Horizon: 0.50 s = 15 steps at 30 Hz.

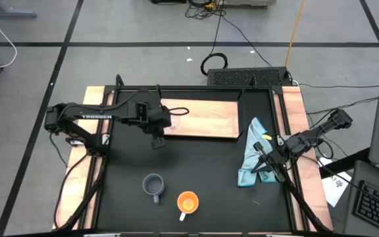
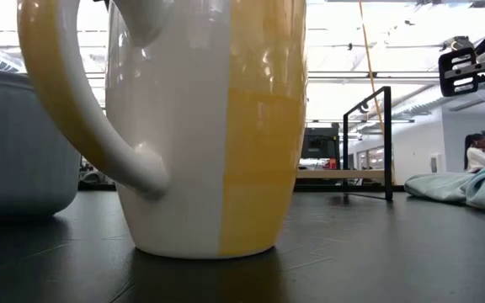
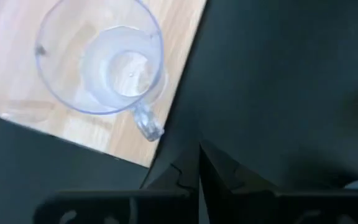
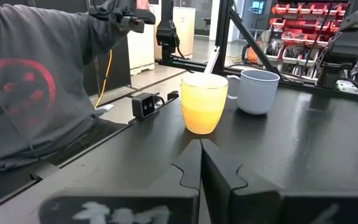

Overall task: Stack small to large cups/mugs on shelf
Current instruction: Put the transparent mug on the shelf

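The clear glass cup (image 3: pixel 101 56) stands upright on its base on the light-wood shelf board (image 1: pixel 202 118), close to the board's edge, with its small handle (image 3: pixel 146 123) toward that edge. My left gripper (image 1: pixel 156 141) is shut and empty above the black table, just off the board's near left corner; it also shows in the left wrist view (image 3: pixel 197 149). The blue-grey mug (image 1: pixel 153 185) and the orange mug (image 1: pixel 187 203) stand upright on the table near its near edge. My right gripper (image 1: pixel 263 168) is shut and empty at the right, over the light-blue cloth (image 1: pixel 254 151).
A black frame (image 1: pixel 275 131) runs around the table. A dark cord loop (image 1: pixel 176 110) on my left arm hangs above the board's left part. In the right wrist view a person in a grey shirt (image 4: pixel 36 93) stands past the table's edge, to the left of the orange mug (image 4: pixel 204 102) and blue-grey mug (image 4: pixel 257 90).
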Available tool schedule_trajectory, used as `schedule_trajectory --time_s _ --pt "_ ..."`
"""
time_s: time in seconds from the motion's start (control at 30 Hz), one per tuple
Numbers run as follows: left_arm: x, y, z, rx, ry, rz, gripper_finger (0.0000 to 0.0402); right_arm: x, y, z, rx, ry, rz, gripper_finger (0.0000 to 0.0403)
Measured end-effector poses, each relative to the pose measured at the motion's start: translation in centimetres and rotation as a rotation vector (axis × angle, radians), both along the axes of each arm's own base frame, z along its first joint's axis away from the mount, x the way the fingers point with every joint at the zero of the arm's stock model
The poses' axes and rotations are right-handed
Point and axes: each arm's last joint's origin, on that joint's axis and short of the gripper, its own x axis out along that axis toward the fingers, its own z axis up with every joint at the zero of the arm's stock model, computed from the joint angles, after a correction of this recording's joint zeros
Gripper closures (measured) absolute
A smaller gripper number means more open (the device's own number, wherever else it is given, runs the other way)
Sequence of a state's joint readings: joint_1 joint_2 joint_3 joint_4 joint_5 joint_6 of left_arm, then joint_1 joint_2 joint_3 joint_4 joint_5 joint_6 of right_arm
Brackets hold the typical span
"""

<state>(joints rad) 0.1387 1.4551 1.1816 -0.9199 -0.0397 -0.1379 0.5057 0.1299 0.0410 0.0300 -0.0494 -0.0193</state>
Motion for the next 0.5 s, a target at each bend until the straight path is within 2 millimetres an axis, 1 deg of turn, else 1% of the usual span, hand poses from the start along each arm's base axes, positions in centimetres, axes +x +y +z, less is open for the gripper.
schedule_trajectory --time_s 0.5 --pt "-0.03 0.23 -0.19 0.097 0.030 0.064 0.0400 0.00 0.00 0.02 0.001 -0.002 0.000 0.0403"
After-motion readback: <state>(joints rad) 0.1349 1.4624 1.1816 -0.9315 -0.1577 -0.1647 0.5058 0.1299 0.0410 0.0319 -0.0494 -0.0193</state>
